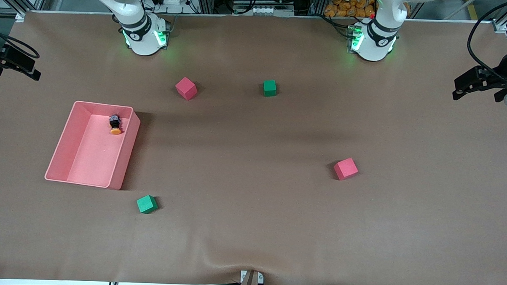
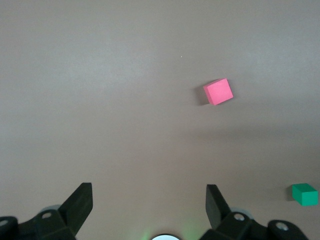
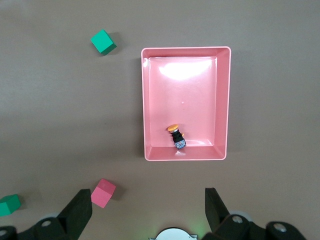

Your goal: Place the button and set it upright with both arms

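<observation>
The button lies on its side in the pink tray, at the tray's end nearest the robot bases, with its orange cap pointing toward the front camera. In the right wrist view the button lies close to the tray wall. My right gripper is open and empty, high over the table between the right arm's base and the tray. My left gripper is open and empty, high over bare table near the left arm's base. Both grippers show in the front view.
Two pink cubes and two green cubes lie scattered on the brown table. Black devices stick in at both ends of the table. The cloth is wrinkled at the front edge.
</observation>
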Robot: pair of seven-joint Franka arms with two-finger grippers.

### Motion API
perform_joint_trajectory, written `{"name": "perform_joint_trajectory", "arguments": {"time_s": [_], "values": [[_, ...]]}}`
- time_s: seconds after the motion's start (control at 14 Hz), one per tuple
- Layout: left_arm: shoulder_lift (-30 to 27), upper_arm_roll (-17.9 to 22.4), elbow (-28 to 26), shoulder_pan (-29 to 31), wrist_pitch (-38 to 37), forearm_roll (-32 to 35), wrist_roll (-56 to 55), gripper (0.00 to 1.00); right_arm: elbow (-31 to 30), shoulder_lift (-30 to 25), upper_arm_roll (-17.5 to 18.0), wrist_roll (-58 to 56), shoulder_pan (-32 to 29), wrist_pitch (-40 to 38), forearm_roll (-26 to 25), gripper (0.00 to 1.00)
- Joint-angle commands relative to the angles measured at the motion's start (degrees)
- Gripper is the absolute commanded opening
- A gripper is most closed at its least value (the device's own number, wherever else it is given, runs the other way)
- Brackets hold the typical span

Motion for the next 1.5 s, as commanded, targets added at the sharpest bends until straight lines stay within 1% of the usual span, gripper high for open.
{"name": "perform_joint_trajectory", "arguments": {"time_s": [0.0,0.36,0.5,0.86,1.0,1.36,1.43], "values": [[-0.35,-0.45,0.05,0.06,-0.37,1.28,0.61,1.0,1.12,0.61,0.61,0.6,-1.23,-0.28,0.63,1.0],[-0.01,-0.1,0.14,0.49,-0.29,1.02,1.4,1.0,1.03,1.14,0.61,0.69,-1.24,1.39,0.54,1.0],[1.23,-0.01,0.31,0.32,-0.29,0.58,1.4,1.0,1.03,1.14,0.61,0.69,-1.24,1.39,0.54,1.0],[1.23,-0.01,0.4,0.41,-0.29,0.23,0.61,1.0,1.03,1.49,0.7,0.6,-1.32,1.39,0.72,1.0],[1.32,-0.01,0.4,0.23,-0.2,0.14,0.26,1.0,1.11,3.77,0.7,0.34,-0.36,1.48,0.45,1.0],[1.32,-0.01,0.4,0.32,0.15,-0.92,0.51,1.0,1.29,5.71,0.88,0.43,0.61,1.48,0.37,1.0],[1.32,-0.01,0.4,0.41,0.15,-0.92,0.69,1.0,0.68,7.97,0.97,-0.1,0.52,1.13,0.37,1.0]]}}
